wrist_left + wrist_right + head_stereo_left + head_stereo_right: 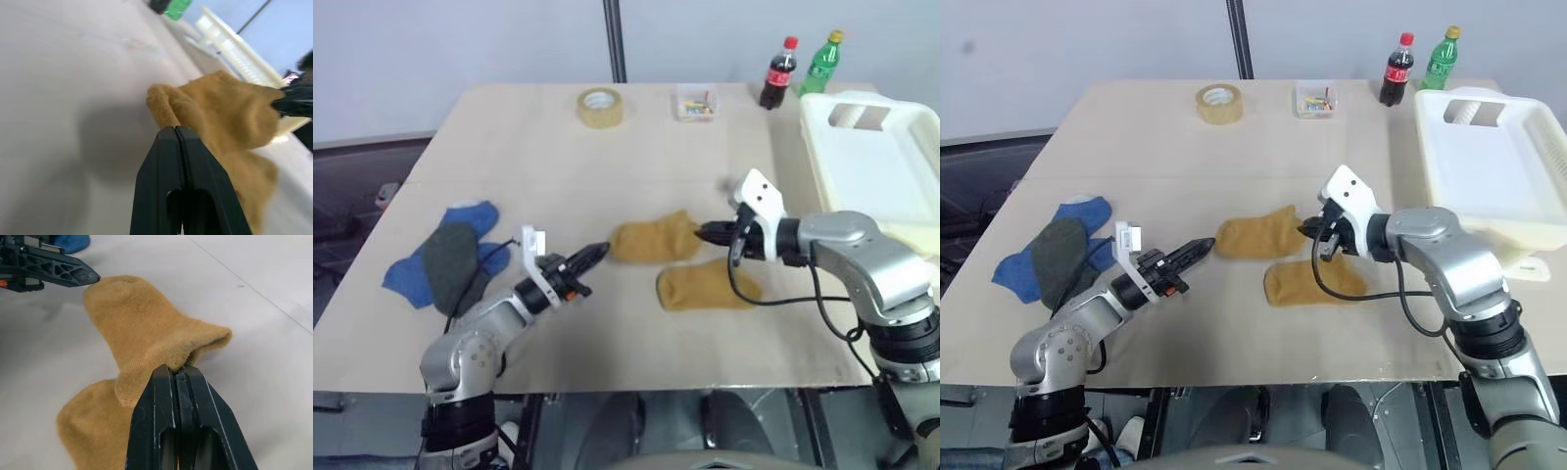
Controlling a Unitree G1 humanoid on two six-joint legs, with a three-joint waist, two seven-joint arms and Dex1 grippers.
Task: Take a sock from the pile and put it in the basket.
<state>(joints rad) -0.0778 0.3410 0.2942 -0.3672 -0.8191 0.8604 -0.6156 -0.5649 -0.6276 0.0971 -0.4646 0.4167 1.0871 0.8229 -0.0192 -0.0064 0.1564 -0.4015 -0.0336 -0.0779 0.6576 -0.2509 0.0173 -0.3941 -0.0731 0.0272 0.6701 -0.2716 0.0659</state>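
Light wood table [607, 166] w/ plain top. Far edge: tape roll [600, 107] at centre, small clear box [696, 103] of coloured bits just right of it, then cola bottle [778, 73] & green bottle [822, 64] upright, side by side. Right side: cream basket [871, 162], big, overhanging the edge. Near left: pile [450, 255], blue & dark grey socks overlapping. Near centre: one mustard sock [708, 286] flat on the top.

Mustard sock [651, 238] lifted mid-table; blue-grey pile [450, 257] left; basket [886, 162] right.
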